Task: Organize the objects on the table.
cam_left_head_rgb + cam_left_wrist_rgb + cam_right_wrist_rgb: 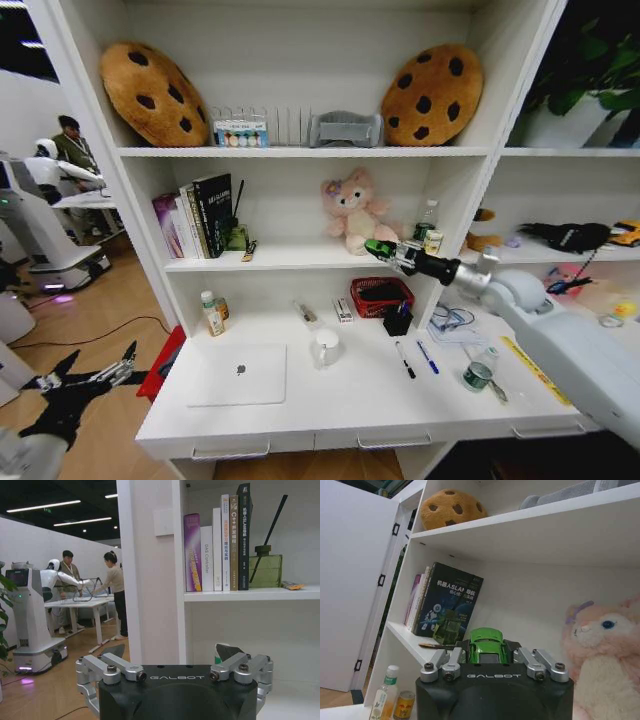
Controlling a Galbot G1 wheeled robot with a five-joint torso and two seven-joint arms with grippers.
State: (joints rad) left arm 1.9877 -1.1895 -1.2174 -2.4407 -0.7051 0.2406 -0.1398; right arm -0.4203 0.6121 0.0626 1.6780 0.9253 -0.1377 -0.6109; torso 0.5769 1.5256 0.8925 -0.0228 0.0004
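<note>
My right gripper is raised above the long white table, up at the level of the white shelf board where the pink plush bear sits, and its fingers are closed on the tiny glossy green toy car. The car sits nose-out between the jaws, clamped by its sides, which I judge keeps it from rolling free while I carry it. I read this as a carry toward the shelf, the car being lifted off the clutter so it can be set somewhere tidy; where exactly, I cannot tell.

Below, the thin silver laptop lies closed near the table's front left corner. Two loose markers lie toward the right half, the black pen cup stands behind them beside a red mesh basket, and a small clear bottle with an orange label stands at the back left edge. These remain to be sorted, so the task looks far from finished.

My left gripper hangs off the table's left edge, low beside it, with its fingers spread wide and holding nothing.
</note>
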